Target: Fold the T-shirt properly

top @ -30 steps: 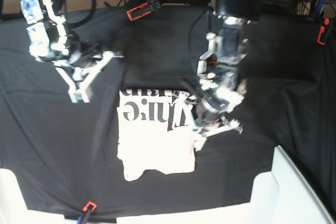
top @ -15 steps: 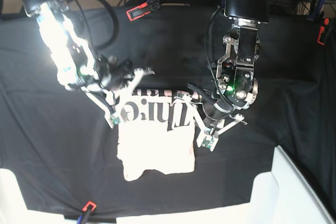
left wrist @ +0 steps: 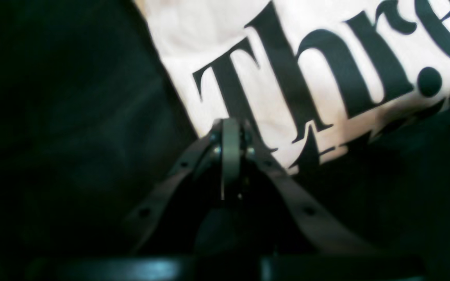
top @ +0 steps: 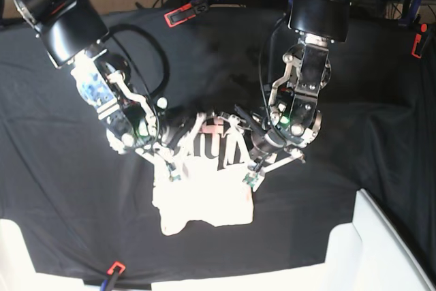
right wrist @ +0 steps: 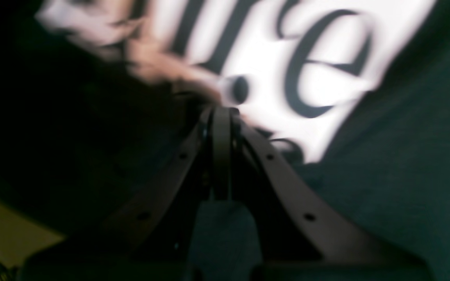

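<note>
Dim, seemingly motion-blurred wrist views

Both your arms reach down and inward toward each other, the left gripper (top: 251, 180) and right gripper (top: 172, 174) each with fingers (left wrist: 231, 148) pressed together, tips low and close together.

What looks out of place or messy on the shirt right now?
The T-shirt is only roughly folded: its near edge is ragged, with a lumpy corner on the base view's left, and the top edge near the right gripper is bunched. The left gripper sits shut at the other end of that top edge.
</note>
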